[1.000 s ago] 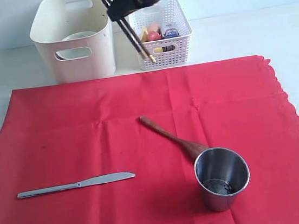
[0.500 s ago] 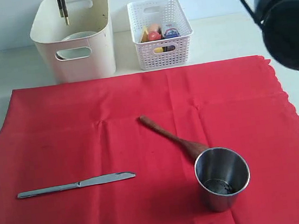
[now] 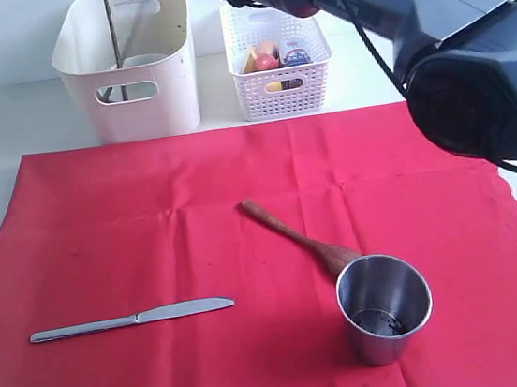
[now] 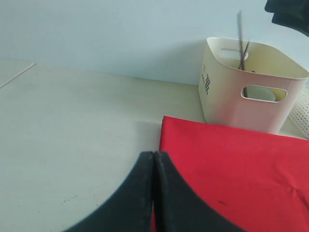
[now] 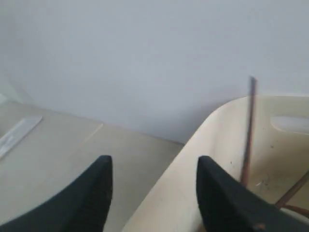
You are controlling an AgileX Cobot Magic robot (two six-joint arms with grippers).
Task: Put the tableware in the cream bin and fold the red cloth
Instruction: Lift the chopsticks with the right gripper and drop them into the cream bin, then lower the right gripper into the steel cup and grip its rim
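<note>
The cream bin stands at the back left, beyond the red cloth. Dark chopsticks stand nearly upright inside it, free of any grip, beside a white bowl. My right gripper hovers open over the bin's rim, with a chopstick just past its fingers. On the cloth lie a wooden spoon, a steel cup and a steel knife. My left gripper is shut and empty above the cloth's corner.
A white lattice basket holding food items sits right of the cream bin. The right arm stretches from the right across the back of the table. Pale bare tabletop lies left of the cloth.
The right gripper carried the chopsticks leftward from above the basket to over the cream bin, then opened. The chopsticks have dropped into the bin.
</note>
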